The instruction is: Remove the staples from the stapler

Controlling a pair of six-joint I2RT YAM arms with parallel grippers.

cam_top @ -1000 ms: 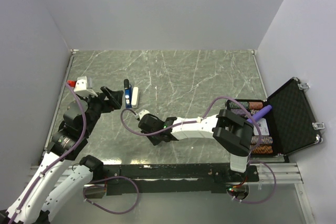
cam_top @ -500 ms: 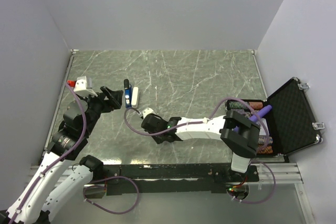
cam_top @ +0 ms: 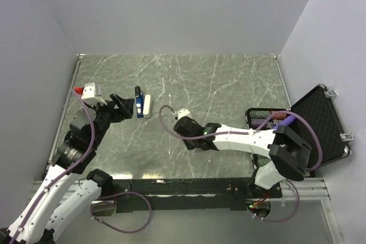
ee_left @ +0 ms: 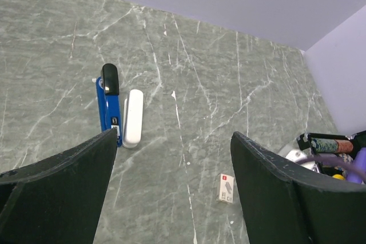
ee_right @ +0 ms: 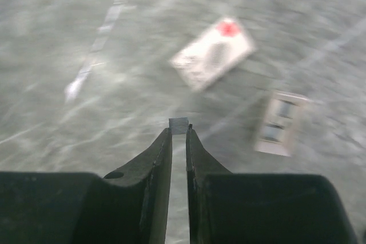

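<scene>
The small blue stapler (cam_top: 138,102) with a black top lies on the marble table, left of centre, also in the left wrist view (ee_left: 109,104). My left gripper (cam_top: 126,107) is open and empty just near-left of it (ee_left: 174,141). My right gripper (cam_top: 185,130) hovers over the middle of the table, well to the right of the stapler. In the right wrist view it (ee_right: 179,132) is shut on a small grey strip of staples (ee_right: 179,124) held at its fingertips.
A pale grey-white bar (cam_top: 147,106) lies right beside the stapler (ee_left: 132,117). A small white staple box (ee_left: 226,188) lies on the table; two blurred white boxes (ee_right: 213,54) (ee_right: 278,123) show under my right gripper. An open black case (cam_top: 320,124) stands at the right edge.
My right gripper has moved to the right, away from the stapler, with the staple strip. The right arm has drawn back and risen a little. The left arm has not moved.
</scene>
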